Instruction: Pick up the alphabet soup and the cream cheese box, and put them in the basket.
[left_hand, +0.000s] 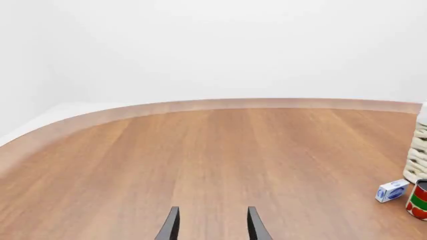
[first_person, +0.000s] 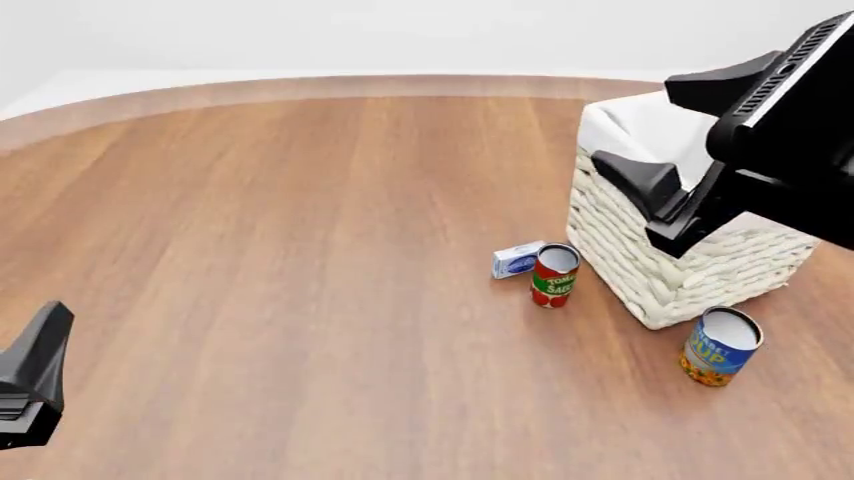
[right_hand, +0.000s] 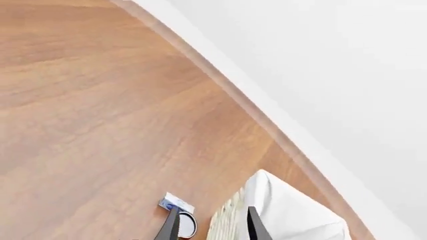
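Observation:
The alphabet soup (first_person: 721, 346) stands upright by the basket's near corner, with a blue and orange label and a pale top. The cream cheese box (first_person: 517, 259) (left_hand: 391, 190) (right_hand: 175, 204) lies flat left of the basket (first_person: 641, 262) (right_hand: 283, 212) (left_hand: 418, 150), touching or nearly touching a red can. My right gripper (first_person: 634, 125) (right_hand: 210, 222) hangs high over the basket's left side, open and empty. My left gripper (left_hand: 213, 225) is open and empty, low at the near left (first_person: 40, 365), far from all of these things.
A small red-and-green tomato sauce can (first_person: 554, 275) (left_hand: 419, 200) stands just right of the cream cheese box, close to the basket wall. The round wooden table's far edge (first_person: 334, 88) curves along the back before a white wall.

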